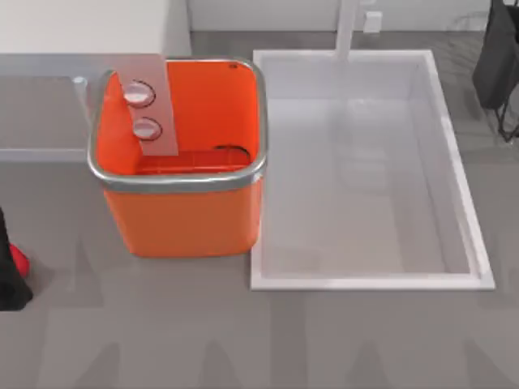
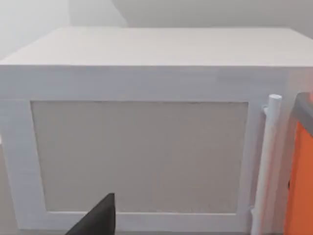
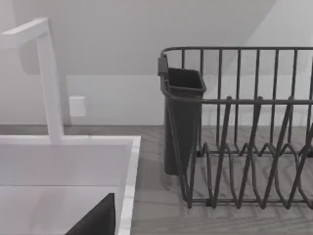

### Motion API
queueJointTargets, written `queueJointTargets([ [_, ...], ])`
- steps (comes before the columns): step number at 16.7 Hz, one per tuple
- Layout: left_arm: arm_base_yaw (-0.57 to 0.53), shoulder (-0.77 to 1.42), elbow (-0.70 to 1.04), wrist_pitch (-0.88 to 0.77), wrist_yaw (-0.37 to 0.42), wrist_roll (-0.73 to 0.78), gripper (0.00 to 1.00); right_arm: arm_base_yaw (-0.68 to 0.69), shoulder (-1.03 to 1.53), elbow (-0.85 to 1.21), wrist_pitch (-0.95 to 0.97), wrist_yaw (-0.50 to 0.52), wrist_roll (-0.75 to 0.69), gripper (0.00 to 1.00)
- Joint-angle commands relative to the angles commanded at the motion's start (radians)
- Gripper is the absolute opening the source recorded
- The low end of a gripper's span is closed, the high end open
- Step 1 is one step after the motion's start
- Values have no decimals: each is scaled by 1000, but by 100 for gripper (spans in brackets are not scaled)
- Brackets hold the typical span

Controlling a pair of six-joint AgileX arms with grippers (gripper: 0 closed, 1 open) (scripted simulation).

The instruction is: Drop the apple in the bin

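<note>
At far left table edge: apple [image 1: 16,259] beside left gripper [image 1: 8,279] | bin [image 1: 182,215] lies rightward | finger state: cannot tell.

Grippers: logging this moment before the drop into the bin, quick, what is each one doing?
Left gripper: at the table's left edge with the red apple against it; a grip cannot be told.
Right gripper: cannot be told.
</note>
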Motion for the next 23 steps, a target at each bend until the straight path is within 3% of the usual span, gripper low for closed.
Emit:
queueJointTargets([
  [4, 3, 33, 32, -27, 0, 17, 100, 0, 0, 0, 0, 0, 0, 100],
  [8, 13, 226, 199, -164, 2, 103, 100, 0, 0, 0, 0, 0, 0, 100],
  [18, 54, 1275, 808, -741, 10, 435, 100, 0, 0, 0, 0, 0, 0, 100],
  [23, 72, 1635, 1054, -940, 10, 559, 100, 0, 0, 0, 0, 0, 0, 100],
])
